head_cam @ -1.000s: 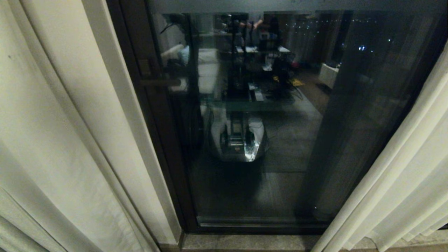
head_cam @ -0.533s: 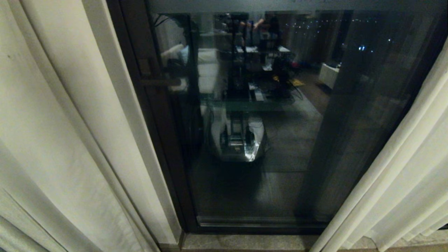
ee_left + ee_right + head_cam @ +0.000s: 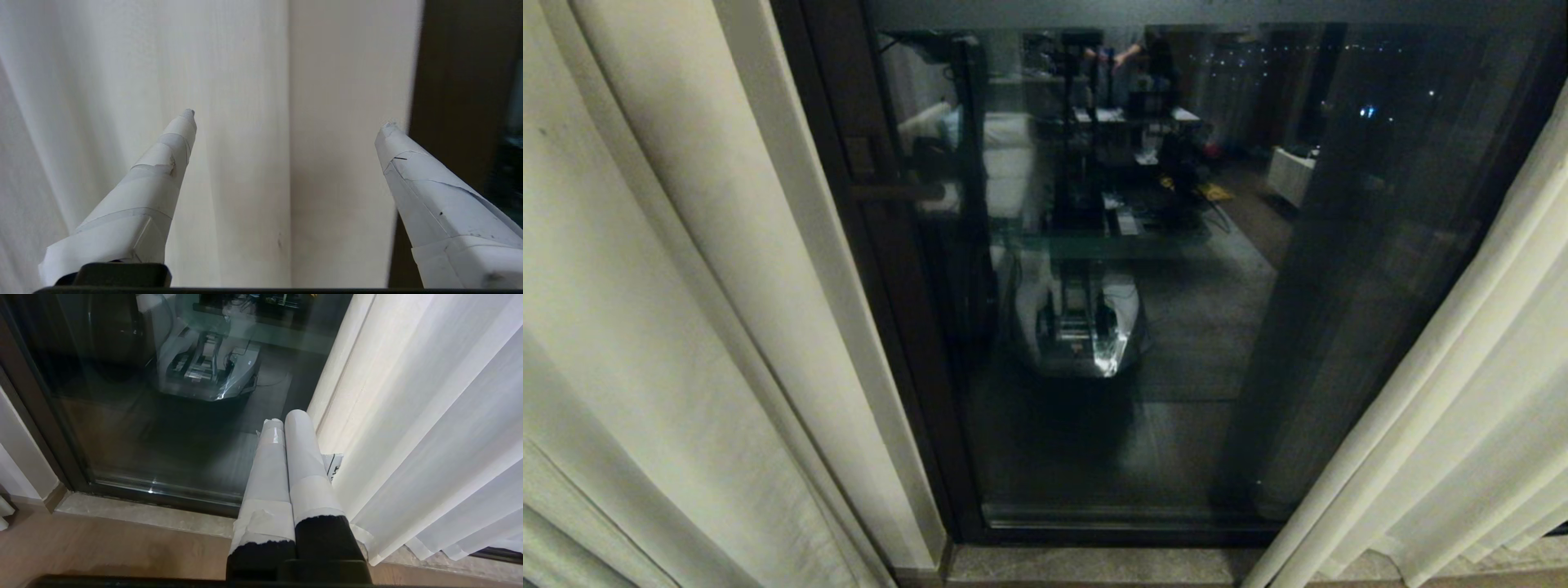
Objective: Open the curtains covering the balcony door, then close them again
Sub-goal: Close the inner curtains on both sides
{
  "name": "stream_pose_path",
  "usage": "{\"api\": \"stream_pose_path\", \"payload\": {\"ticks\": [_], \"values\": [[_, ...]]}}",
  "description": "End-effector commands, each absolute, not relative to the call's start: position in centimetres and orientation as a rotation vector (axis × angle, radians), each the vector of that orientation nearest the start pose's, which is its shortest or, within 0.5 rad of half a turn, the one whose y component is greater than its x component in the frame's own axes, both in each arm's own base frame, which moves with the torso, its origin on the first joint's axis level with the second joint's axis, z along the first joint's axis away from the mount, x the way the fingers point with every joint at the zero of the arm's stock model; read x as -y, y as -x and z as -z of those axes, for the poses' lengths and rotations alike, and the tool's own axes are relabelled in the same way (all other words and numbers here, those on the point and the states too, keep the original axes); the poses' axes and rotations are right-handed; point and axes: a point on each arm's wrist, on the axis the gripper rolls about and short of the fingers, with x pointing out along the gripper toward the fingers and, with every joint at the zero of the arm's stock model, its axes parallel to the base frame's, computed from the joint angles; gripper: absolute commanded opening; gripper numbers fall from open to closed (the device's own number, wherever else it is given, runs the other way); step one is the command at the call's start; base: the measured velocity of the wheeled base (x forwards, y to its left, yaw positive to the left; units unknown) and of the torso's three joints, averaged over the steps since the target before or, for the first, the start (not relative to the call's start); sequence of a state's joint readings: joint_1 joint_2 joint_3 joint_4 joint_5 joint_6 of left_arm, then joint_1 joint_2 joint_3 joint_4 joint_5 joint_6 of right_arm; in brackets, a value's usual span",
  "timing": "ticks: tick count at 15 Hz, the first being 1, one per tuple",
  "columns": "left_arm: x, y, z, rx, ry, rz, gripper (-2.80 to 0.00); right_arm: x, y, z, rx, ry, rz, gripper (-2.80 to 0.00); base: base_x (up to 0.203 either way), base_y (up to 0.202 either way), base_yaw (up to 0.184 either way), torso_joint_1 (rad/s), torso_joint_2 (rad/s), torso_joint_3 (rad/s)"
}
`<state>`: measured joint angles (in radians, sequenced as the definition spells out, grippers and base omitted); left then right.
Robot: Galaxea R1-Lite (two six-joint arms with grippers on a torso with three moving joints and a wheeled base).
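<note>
Your left gripper point(image 3: 286, 116) is spread wide with nothing in it, aimed at the left curtain's point(image 3: 229, 143) edge fold, probably lining up a grab to pull it back across the balcony door point(image 3: 1143, 286). Right gripper point(image 3: 284, 416) hangs shut and empty by the right curtain.

No readable text, label, brand, number or sign is showing in any view, neither on the curtains point(image 3: 686, 286), nor on the balcony door point(image 3: 1143, 278), nor on either gripper's taped fingers.
</note>
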<state>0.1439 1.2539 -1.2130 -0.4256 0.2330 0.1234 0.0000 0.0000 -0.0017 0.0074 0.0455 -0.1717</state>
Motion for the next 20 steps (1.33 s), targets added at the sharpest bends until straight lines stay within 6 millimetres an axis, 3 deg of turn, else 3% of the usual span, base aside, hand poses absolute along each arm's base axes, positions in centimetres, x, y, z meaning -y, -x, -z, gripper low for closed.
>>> {"api": "stream_pose_path", "payload": {"ticks": [1,11,20], "values": [[-3.9,-20.9,-38.5,0.319,-0.107,-0.417,0.0,-0.1,2.3,-7.5,-0.004,0.173,-0.047,-2.8,0.0,0.0,0.0,0.0,0.0,0.0],[-6.7,-28.7,-38.8,0.31,-0.111,-0.487,0.0,-0.1,2.3,-7.5,-0.004,0.173,-0.047,-2.8,0.0,0.0,0.0,0.0,0.0,0.0],[-8.3,-30.5,-38.4,0.302,-0.118,-0.526,0.0,-0.1,2.3,-7.5,-0.004,0.173,-0.047,-2.8,0.0,0.0,0.0,0.0,0.0,0.0]]}}
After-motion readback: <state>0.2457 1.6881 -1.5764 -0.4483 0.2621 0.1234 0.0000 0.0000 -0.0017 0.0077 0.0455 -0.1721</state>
